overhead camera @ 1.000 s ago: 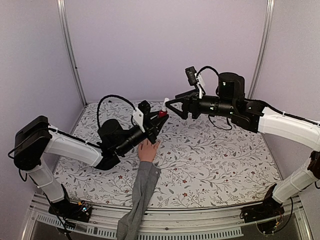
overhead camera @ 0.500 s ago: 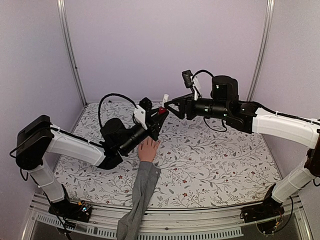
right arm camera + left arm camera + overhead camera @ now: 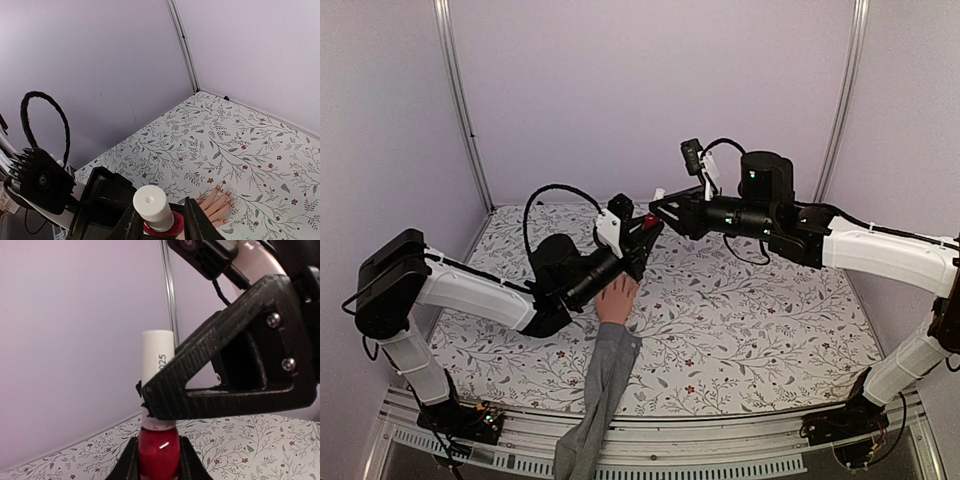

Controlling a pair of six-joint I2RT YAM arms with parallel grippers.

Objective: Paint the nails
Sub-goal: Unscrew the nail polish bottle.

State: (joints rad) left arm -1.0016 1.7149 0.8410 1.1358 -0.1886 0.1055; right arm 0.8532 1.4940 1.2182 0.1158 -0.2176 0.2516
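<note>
The peach mannequin hand (image 3: 617,300) lies flat on the flowered table, its grey sleeve (image 3: 605,380) running to the near edge. Its nails (image 3: 228,192) show small and pinkish at the fingertips in the right wrist view. Above the hand, my left gripper (image 3: 645,228) is shut on a small red polish bottle (image 3: 158,450), held upright. The bottle's white cap (image 3: 152,207) stands between the fingers of my right gripper (image 3: 159,220). Those jaws are narrowed round the cap, with a small gap still showing on one side. A right finger (image 3: 220,365) crosses in front of the cap.
The flowered table cloth (image 3: 750,310) spreads to the right of the hand. Lilac walls with metal corner posts (image 3: 460,100) enclose the back and sides. The left arm's black cable loop (image 3: 45,120) arches beside the bottle.
My right gripper has moved left onto the bottle's cap, and its jaws have narrowed around it. The left gripper has kept hold of the bottle, shifting slightly up and right.
</note>
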